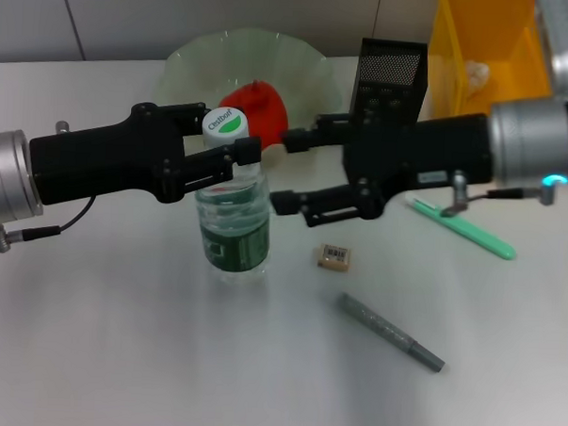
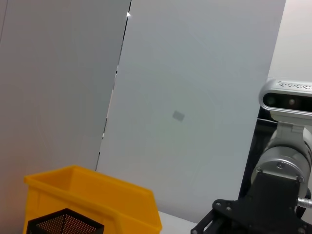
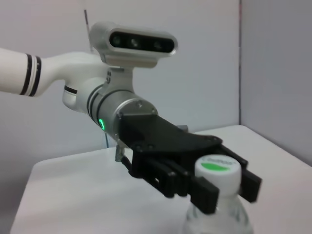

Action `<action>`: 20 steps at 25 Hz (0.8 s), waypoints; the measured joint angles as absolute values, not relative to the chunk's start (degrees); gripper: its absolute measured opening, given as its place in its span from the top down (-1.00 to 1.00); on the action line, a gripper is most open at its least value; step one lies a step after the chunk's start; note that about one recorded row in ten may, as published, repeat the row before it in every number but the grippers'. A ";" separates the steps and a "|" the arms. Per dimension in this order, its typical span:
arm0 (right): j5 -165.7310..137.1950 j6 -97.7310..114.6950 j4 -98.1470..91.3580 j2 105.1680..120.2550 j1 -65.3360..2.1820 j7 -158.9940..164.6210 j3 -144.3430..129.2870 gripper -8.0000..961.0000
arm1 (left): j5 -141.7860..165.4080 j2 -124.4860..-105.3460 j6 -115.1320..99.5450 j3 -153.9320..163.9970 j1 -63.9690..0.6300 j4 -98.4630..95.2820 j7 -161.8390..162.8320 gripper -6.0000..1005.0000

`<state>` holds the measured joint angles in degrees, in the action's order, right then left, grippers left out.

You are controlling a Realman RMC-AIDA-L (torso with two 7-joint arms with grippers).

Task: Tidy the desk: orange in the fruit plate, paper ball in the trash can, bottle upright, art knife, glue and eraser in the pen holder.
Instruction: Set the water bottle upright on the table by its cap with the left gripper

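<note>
So bottle (image 1: 232, 220) stood upright mid-desk, left gripper (image 1: 232, 155) clenched on neck under cap. Right gripper (image 1: 291, 171) hovered just beside, jaws spread, holding nothing. Risk: yanking away without clean release, or right arm bumping it, probably tips bottle.

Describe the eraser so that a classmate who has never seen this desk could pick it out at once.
Start at the upright bottle standing mid-desk, held near its cap by the left gripper. Just beside it, on the robot's right, lies the eraser. It is a small beige block with a white barcode sticker, far shorter than the grey pen-like stick nearby.
</note>
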<state>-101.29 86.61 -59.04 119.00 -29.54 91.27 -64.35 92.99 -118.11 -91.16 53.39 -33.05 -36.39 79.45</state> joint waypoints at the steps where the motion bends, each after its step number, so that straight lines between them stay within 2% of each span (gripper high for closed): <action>1: -101.29 86.89 -59.75 118.99 -28.67 91.59 -64.11 -0.65 | 92.99 -118.08 -91.14 53.41 -33.05 -36.41 79.45 0.02; 5: -101.42 90.72 -62.15 118.90 -23.67 92.81 -59.14 -0.65 | 93.04 -117.69 -91.08 53.15 -32.89 -37.19 79.46 0.01; 9: -101.44 95.05 -62.61 118.86 -21.80 92.59 -54.20 -0.65 | 93.06 -117.44 -90.99 53.04 -32.85 -37.29 79.46 0.01; 15: -101.76 102.37 -62.62 117.66 -17.61 91.11 -47.95 -0.65 | 93.08 -117.30 -89.70 52.99 -32.70 -38.52 79.53 0.00; 20: -101.88 103.72 -62.44 117.61 -15.40 91.02 -46.32 -0.65 | 93.08 -117.24 -85.51 52.54 -31.64 -41.50 79.64 0.00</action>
<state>-101.89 103.72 -62.44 117.61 -15.40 91.02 -46.32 93.08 -117.24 -85.51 52.54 -31.64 -41.50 79.64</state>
